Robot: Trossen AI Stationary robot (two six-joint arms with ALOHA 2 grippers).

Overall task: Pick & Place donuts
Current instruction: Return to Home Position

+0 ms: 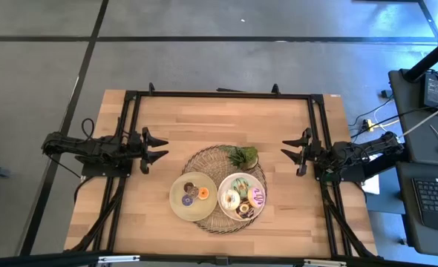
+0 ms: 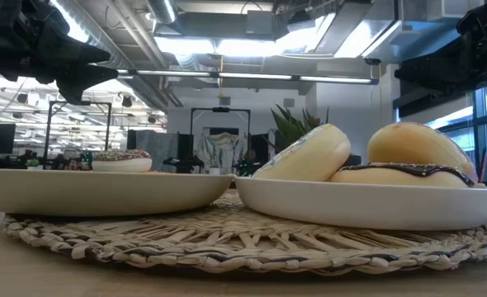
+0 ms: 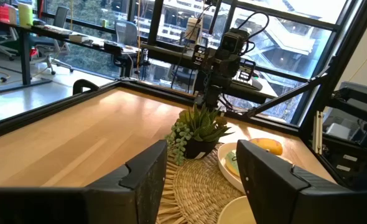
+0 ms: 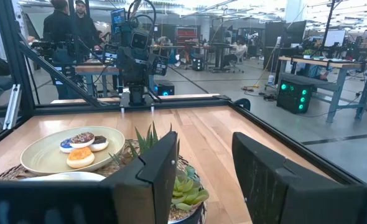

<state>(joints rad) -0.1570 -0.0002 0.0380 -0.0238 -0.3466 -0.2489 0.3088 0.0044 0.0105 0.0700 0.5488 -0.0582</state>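
Donuts [image 1: 231, 199] are all on plates as I see it from above: four small ones, orange, purple and two brown, on the tan plate [image 1: 193, 211], and the bigger ones, cream, pink and chocolate among them, on the white plate [image 2: 367, 210] touching it on the right. Both plates sit on the round woven mat [image 1: 204, 159], with the green sprig [image 1: 243, 156] at the mat's far edge just behind the white plate. The left gripper [image 1: 163, 147] hangs at the left side of the table [image 1: 226, 119], well apart from the mat, fingers spread and holding nothing. The right gripper [image 1: 284, 148] faces it from the right side, likewise parted and empty.
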